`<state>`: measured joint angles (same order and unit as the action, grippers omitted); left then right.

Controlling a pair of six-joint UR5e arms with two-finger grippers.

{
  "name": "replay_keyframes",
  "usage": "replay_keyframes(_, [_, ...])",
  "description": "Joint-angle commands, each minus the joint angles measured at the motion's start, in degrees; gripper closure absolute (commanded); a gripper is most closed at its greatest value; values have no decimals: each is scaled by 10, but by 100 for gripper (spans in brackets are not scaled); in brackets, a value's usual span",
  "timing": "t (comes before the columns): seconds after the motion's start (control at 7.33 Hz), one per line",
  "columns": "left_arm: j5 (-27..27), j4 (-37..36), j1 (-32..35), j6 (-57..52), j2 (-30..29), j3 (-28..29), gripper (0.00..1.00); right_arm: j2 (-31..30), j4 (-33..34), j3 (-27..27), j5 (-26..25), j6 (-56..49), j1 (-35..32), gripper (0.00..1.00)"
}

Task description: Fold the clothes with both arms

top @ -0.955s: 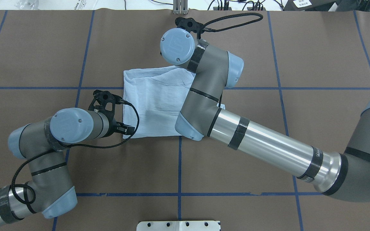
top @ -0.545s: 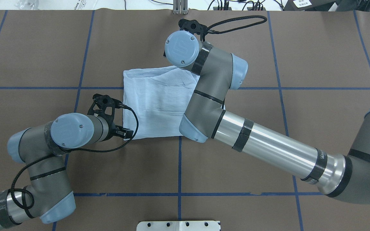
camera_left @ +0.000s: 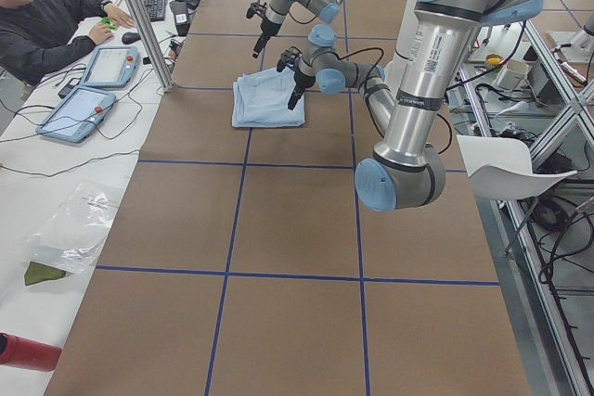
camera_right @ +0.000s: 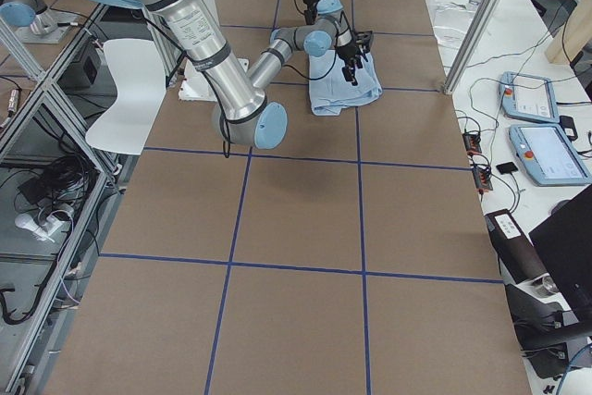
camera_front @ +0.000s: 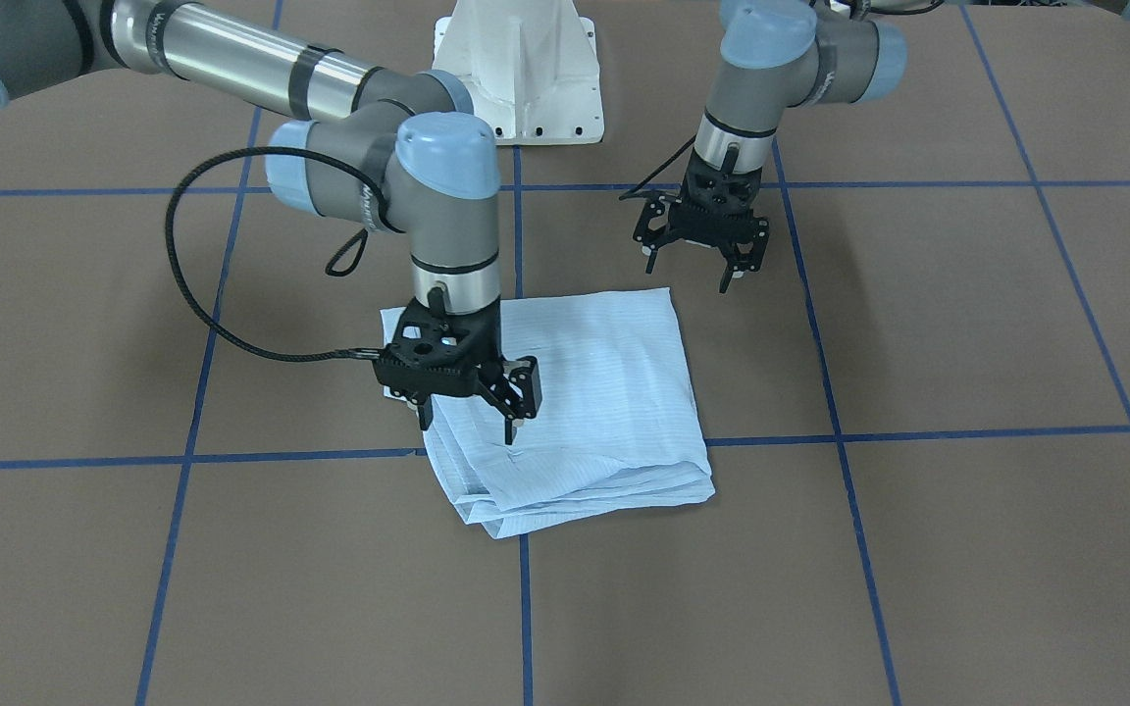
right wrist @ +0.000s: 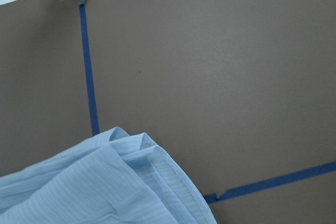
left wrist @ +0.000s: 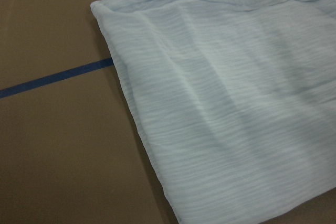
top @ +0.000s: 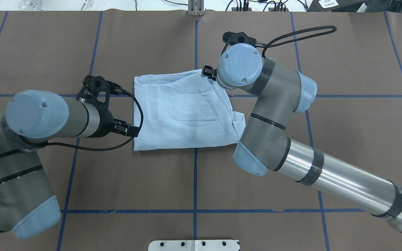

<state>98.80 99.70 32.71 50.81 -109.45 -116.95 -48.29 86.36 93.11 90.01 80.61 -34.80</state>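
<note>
Brown table [camera_front: 918, 549], blue tape grid, and we saw the shirt [camera_front: 604, 392] lying mid-table as a rough square, pale blue and finely striped, with layers showing along one edge. Over one corner the right gripper [camera_front: 468, 422] hung, fingers apart and empty. Just off another corner the left gripper [camera_front: 691, 273] hovered, spread too. From overhead the wrists hid most of both grippers, and we couldn't make out the collar or buttons.

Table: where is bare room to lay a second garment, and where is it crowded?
Free: the table strip across the shirt from the white base, and both ends. Crowded: at the shirt, right gripper over it, left gripper beside it.
</note>
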Motion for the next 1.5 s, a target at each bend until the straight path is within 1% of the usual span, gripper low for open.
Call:
replay_keyframes(0.0, [63,-53,100,-86,1,-34,0,-34,99,98,72,-113,-41,0])
replay_keyframes(0.14, [82,-82,164,-177,3,-33,0,-64,97,99,131,-192,-99,0])
replay_keyframes(0.27, [114,-115,221,-243,8,-33,0,-94,96,98,189,-304,-158,0])
replay_keyframes(0.41, [154,-119,270,-293,33,-33,0,-129,97,98,233,-409,-216,0])
replay_keyframes(0.68, [206,-117,382,-447,107,-28,0,-208,98,96,306,-606,-332,0])
replay_keyframes(0.82, [229,-113,441,-496,146,-23,0,-247,100,94,338,-706,-386,0])
replay_keyframes(0.95, [233,-104,476,-558,190,-6,0,-297,94,95,350,-796,-436,0])
replay_keyframes(1.09, [232,-101,500,-562,196,14,0,-332,101,93,367,-877,-477,0])
replay_keyframes(1.23, [233,-103,503,-561,210,34,0,-395,95,97,392,-888,-508,0])
replay_keyframes(1.36, [232,-107,507,-559,216,66,0,-476,78,104,415,-886,-525,0])
